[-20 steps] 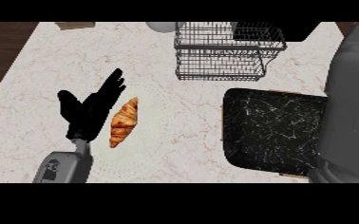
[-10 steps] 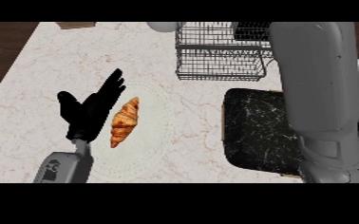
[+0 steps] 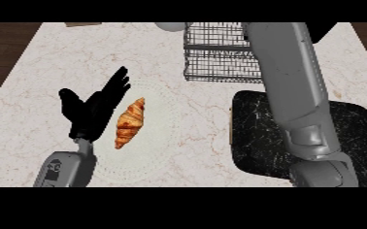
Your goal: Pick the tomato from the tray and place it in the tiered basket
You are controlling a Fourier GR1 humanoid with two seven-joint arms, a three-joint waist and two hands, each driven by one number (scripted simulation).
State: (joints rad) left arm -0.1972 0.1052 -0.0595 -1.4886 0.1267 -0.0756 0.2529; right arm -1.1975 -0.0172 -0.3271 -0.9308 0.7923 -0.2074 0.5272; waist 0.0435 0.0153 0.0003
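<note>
Tomato unseen, likely smooth, soft, best cupped round its middle; right hand hidden beyond tiered basket, state indeterminable; left hand open, resting.

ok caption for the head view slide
Right forearm reaches over black tray toward wire basket; left hand open beside croissant.

The right forearm has swung further in — a second ago barely showing at the frame's right edge, it now stretches from lower right to the top, crossing the dark tray and the wire basket's right side.
</note>
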